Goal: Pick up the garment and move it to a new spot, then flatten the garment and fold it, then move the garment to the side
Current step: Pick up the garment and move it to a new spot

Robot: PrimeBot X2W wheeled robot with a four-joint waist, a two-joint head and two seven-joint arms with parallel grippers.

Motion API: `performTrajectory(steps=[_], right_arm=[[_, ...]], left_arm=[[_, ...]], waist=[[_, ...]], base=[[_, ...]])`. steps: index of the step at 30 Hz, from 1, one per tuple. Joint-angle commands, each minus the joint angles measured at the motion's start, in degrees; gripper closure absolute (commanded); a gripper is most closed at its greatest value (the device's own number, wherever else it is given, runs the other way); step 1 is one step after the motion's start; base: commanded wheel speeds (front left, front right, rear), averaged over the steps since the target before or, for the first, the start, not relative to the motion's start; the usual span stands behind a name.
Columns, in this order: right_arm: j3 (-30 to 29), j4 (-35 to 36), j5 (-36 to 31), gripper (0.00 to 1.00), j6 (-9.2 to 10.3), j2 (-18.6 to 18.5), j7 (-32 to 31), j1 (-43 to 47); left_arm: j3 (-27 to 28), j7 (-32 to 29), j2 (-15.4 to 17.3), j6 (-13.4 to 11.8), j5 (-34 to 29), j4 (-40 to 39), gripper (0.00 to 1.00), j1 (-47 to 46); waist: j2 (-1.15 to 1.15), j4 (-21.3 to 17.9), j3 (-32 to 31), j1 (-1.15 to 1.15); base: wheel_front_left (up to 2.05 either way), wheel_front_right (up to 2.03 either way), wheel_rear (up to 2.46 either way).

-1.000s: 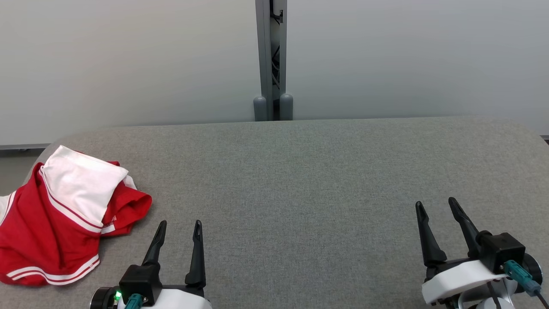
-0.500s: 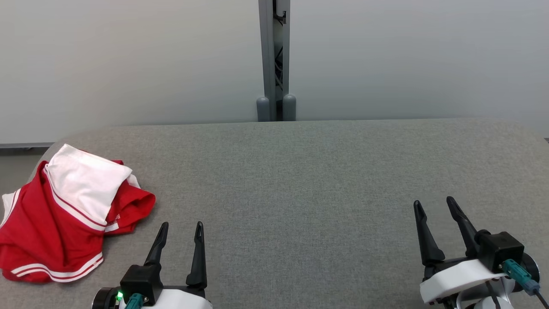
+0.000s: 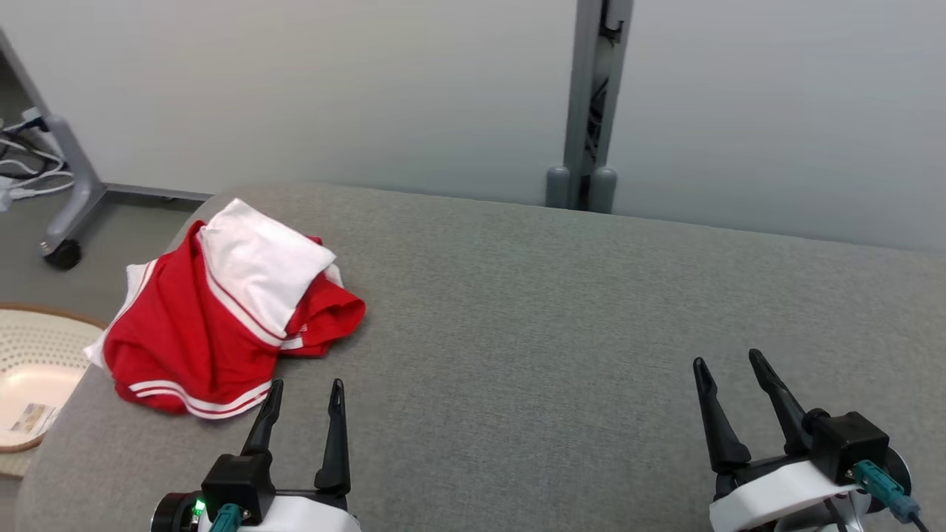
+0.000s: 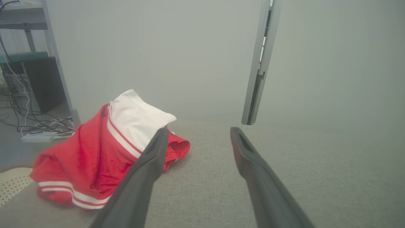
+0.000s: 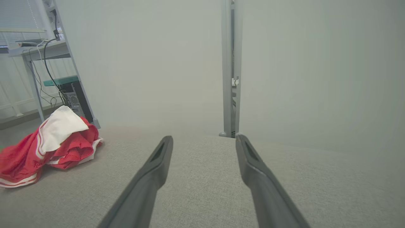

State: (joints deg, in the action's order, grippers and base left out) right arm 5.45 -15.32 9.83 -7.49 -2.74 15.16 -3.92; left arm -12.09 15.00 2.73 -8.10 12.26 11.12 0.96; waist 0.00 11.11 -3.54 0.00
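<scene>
First step in hand: picking up the garment (image 3: 222,318), not yet begun. Red and white, crumpled in a heap on the grey bench (image 3: 554,332), just ahead of the left tool (image 3: 307,384) and a little to its left, near the fingertips but apart from them; well off to the left of the right tool (image 3: 726,358). Both tools low over the near edge of the bench, fingers spread apart, holding nothing.

Next move, by judgement: probably calls for reaching the left tool forward and leftward onto the heap, pinching a raised fold such as the white panel on top, then lifting clear toward the open middle of the bench. Loose cloth, likely to sag and trail.

Against the picture a second ago: whole head view swung leftward, so a camera turn, not a shift of the garment. Heap now nearer the picture's middle; cream basket (image 3: 29,343) and wheeled stand leg (image 3: 70,199) on the floor newly in view. Tools spread as before.
</scene>
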Motion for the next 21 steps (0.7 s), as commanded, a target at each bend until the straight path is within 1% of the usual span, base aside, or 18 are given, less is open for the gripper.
performTrajectory(steps=[1,5,6,10,15,21], right_arm=[[0.5,0.5,0.3,0.0,0.0,-0.3,0.1,0.6],[2.1,1.0,1.0,0.0,0.0,-0.3,0.1,0.9],[2.1,1.0,1.0,0.0,0.0,-0.3,0.1,0.9],[4.0,1.1,1.8,0.0,0.0,-0.3,0.1,0.6],[7.5,0.4,1.8,0.0,0.01,-0.4,0.1,-2.5],[11.1,-1.5,1.9,0.0,0.01,-0.3,0.1,-6.4]], left_arm=[[0.5,0.2,0.3,0.3,-0.8,-0.1,0.0,0.4],[1.5,0.2,0.3,0.8,-1.5,0.0,0.0,0.8],[1.5,0.2,0.3,0.8,-1.5,0.0,0.0,0.8],[2.9,0.2,0.3,1.1,-2.3,-0.6,0.0,1.3],[5.0,0.2,0.2,-0.1,-1.8,-2.8,0.0,1.6],[6.8,0.2,0.3,-1.9,-0.9,-5.0,0.0,2.3]], waist=[[0.0,5.5,-0.5,0.0],[0.0,10.5,-1.0,0.0],[0.0,10.5,-1.0,0.0],[0.0,14.6,-1.1,0.0],[0.0,16.6,1.0,0.0],[0.0,17.8,2.6,0.0]], base=[[0.0,0.0,0.0],[0.0,0.0,0.0],[0.0,0.0,0.0],[0.0,0.0,0.0],[0.0,0.0,0.0],[0.0,0.0,0.0]])
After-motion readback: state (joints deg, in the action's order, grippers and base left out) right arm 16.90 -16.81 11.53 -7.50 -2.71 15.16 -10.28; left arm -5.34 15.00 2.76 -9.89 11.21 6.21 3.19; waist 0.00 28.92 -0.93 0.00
